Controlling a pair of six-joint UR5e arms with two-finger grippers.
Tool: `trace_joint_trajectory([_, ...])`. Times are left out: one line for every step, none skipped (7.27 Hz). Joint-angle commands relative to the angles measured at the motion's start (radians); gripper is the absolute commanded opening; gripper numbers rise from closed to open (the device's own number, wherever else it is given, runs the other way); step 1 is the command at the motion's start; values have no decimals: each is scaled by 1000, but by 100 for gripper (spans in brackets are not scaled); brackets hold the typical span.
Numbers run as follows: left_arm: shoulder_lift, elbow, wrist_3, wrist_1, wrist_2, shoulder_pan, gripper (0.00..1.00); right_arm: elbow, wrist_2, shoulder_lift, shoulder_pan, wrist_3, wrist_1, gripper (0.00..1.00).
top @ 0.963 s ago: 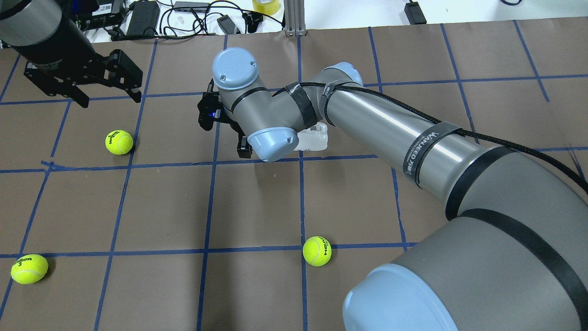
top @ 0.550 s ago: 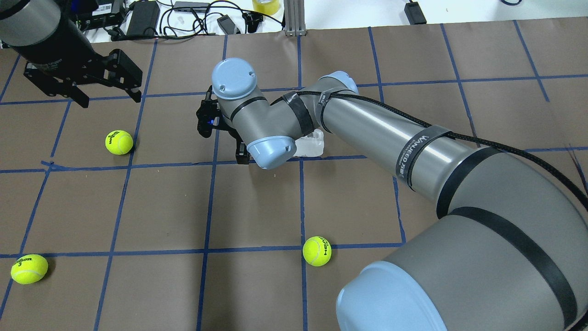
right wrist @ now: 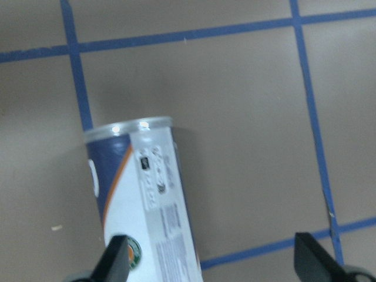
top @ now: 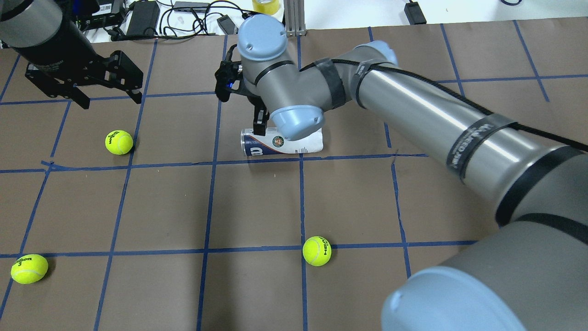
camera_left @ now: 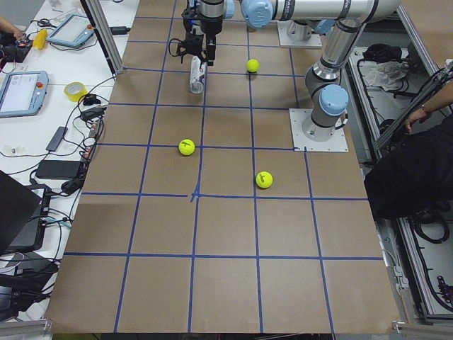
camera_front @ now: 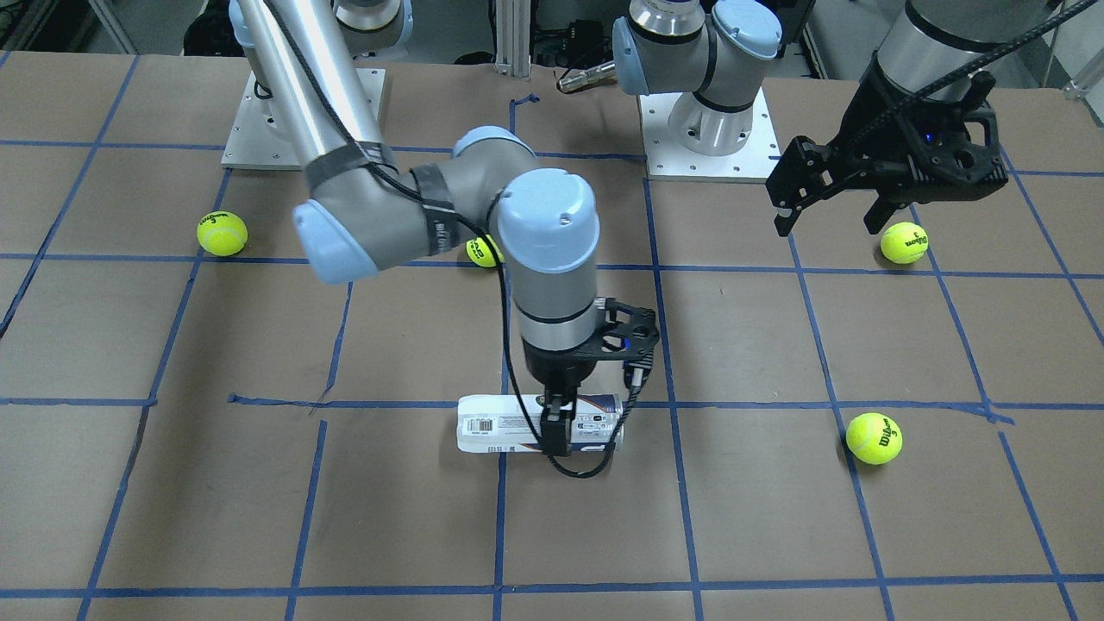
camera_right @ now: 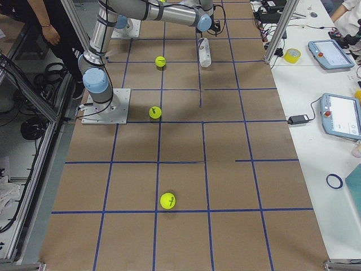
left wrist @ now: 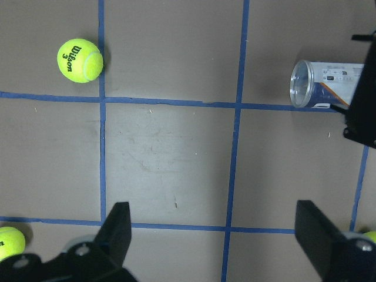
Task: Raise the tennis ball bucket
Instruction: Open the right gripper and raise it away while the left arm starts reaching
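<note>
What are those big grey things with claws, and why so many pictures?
Those are two robot arms, each ending in a two-fingered claw called a gripper. Six cameras took the pictures together: one behind the robot, one facing it, one at each table end, and one on each wrist. On the brown table lie yellow tennis balls and a clear tennis ball bucket on its side. Nothing is held: the right gripper hangs open at the bucket, and the left gripper is open, off to the side.

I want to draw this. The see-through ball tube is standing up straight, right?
No. The tennis ball bucket is see-through, but it is on its side, not standing up straight. The exterior front-facing view shows this.
</note>
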Motion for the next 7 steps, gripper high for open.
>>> trace_joint_trajectory([-1, 1, 2, -3, -3, 1, 100, 8, 64, -132, -178, 14, 174, 100])
trace_joint_trajectory([-9, -14, 2, 0, -12, 5, 100, 10, 68, -195, -260, 29, 304, 100])
trace_joint_trajectory([-45, -20, -8, 3, -15, 8, 100, 10, 53, -265, -326, 125, 415, 100])
trace_joint_trajectory([-91, -40, -21, 84, -56, 9, 100, 11, 49, -322, -369, 278, 498, 100])
trace_joint_trajectory([-137, -79, -53, 208, -93, 5, 100, 10, 23, -373, -384, 428, 545, 100])
trace_joint_trajectory([-185, -122, -63, 338, -173, 4, 100, 10, -55, -416, -388, 544, 588, 100])
trace_joint_trajectory([-237, -155, -66, 446, -261, 4, 100, 11, -115, -454, -382, 704, 608, 100])
